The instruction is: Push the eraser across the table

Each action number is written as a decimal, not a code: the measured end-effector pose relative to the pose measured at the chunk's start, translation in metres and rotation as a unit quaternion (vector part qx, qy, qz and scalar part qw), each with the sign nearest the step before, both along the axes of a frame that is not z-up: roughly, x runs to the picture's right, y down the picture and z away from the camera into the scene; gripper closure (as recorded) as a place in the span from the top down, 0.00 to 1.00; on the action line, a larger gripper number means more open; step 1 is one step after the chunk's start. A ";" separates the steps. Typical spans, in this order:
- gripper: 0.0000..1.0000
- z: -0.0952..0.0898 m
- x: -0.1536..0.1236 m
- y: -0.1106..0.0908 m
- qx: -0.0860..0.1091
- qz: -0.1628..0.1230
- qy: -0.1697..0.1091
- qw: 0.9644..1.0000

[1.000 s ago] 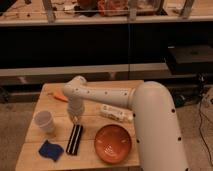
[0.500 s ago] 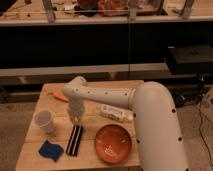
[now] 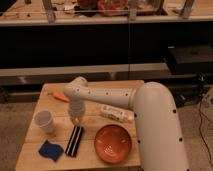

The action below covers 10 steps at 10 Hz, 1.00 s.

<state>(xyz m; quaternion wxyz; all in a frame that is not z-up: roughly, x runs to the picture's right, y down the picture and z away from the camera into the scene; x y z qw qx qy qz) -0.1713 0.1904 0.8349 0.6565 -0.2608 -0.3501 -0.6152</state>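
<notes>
The eraser is a long black block with pale stripes, lying on the wooden table at the front, left of centre. My gripper points down just above the eraser's far end, at the end of my white arm that reaches in from the right. I cannot tell if it touches the eraser.
A white paper cup stands left of the gripper. A blue cloth lies at the front left. An orange bowl sits right of the eraser. A white packet lies behind the bowl. An orange item lies at the back left.
</notes>
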 end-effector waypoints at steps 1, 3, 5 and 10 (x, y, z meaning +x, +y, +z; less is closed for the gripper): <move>0.08 -0.001 0.001 0.001 -0.002 0.000 0.000 1.000; 0.08 -0.001 0.003 0.004 -0.005 0.001 0.000 1.000; 0.08 -0.001 0.004 0.005 -0.007 0.001 0.001 1.000; 0.08 -0.002 0.009 0.009 -0.010 -0.001 -0.002 1.000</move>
